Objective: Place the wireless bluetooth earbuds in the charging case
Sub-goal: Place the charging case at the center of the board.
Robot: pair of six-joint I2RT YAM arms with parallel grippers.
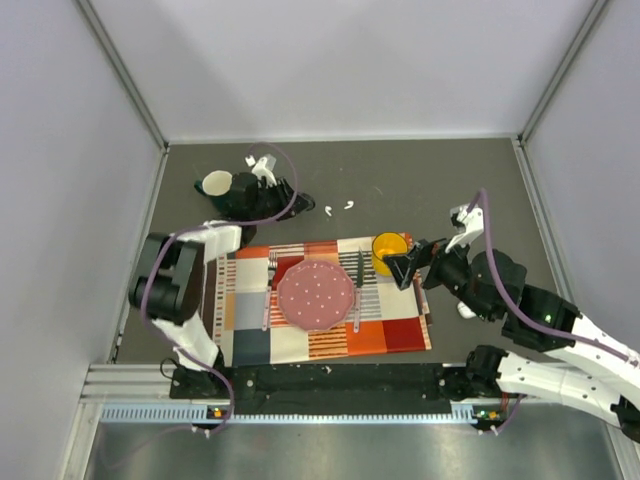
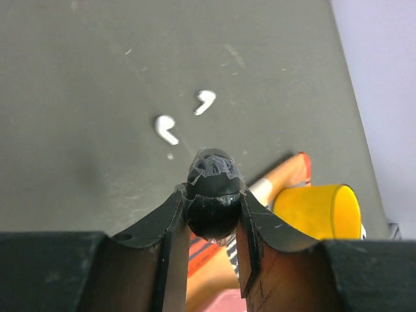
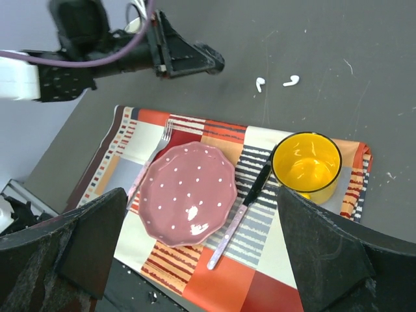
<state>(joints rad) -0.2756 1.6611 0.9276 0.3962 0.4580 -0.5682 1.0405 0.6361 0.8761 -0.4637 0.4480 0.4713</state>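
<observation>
Two white earbuds (image 1: 326, 210) (image 1: 348, 205) lie side by side on the dark table, just right of my left gripper (image 1: 300, 203). The left wrist view shows the earbuds (image 2: 166, 128) (image 2: 205, 101) ahead of the fingertips. That gripper (image 2: 213, 195) is shut on a black oval object (image 2: 212, 179) with clear tape on it. My right gripper (image 1: 410, 265) stands open above the placemat by the yellow mug; its own view (image 3: 208, 247) has nothing between the fingers. A small white piece (image 1: 467, 310) peeks out beside the right arm; I cannot tell whether it is the charging case.
A checked placemat (image 1: 390, 335) carries a pink dotted plate (image 1: 315, 295), a knife (image 3: 244, 208), a fork (image 3: 146, 169) and a yellow mug (image 1: 389, 250). A white mug (image 1: 216, 184) stands behind the left gripper. Grey walls close in the table.
</observation>
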